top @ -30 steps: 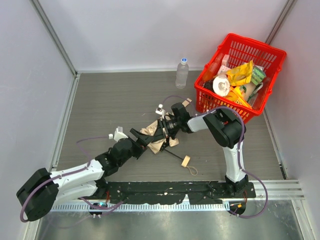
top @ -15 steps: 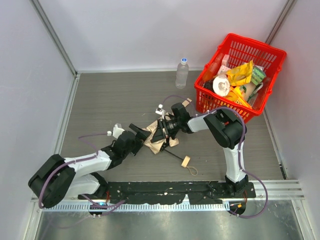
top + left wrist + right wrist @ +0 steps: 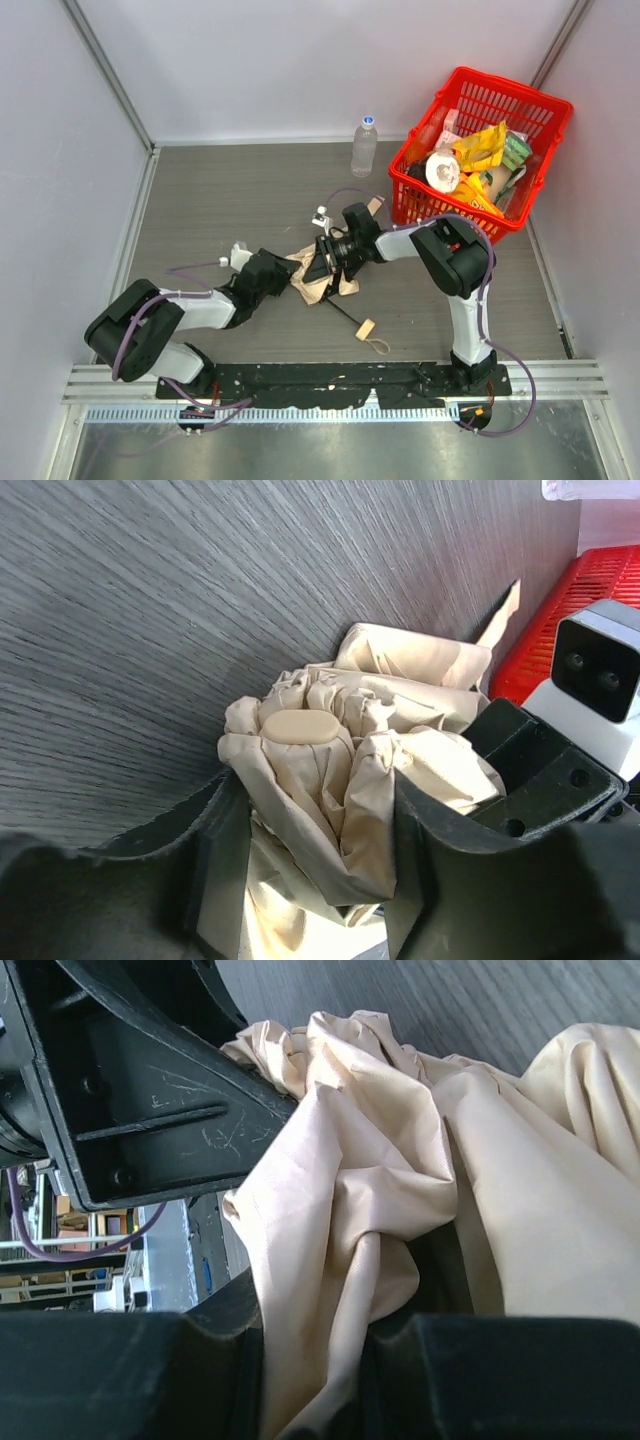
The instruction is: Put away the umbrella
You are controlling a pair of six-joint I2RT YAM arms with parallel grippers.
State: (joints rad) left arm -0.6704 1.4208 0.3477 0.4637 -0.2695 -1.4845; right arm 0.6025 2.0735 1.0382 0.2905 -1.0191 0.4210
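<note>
**Fabric caught between both pairs of jaws**

We see the left gripper clenched on the umbrella. A crumpled wad of cream cloth fills the gap between its two black fingers and presses against both inner faces. A smooth oval beige cap sits on top of that wad, just ahead of the fingers. The right gripper is likewise grasping the umbrella, with a long fold of cloth pinched between its jaws. The two grippers meet nose to nose over the bundle.

From above we find the umbrella lying on the grey table near its middle, its canopy bunched under the grippers. Its thin black shaft runs out toward the near right. It ends in the small beige handle with a loop, which rests on the table apart from both grippers. A strap of the same cloth trails toward the red basket, which stands at the far right holding yellow packets among other things. A clear water bottle stands upright just left of the basket.
</note>
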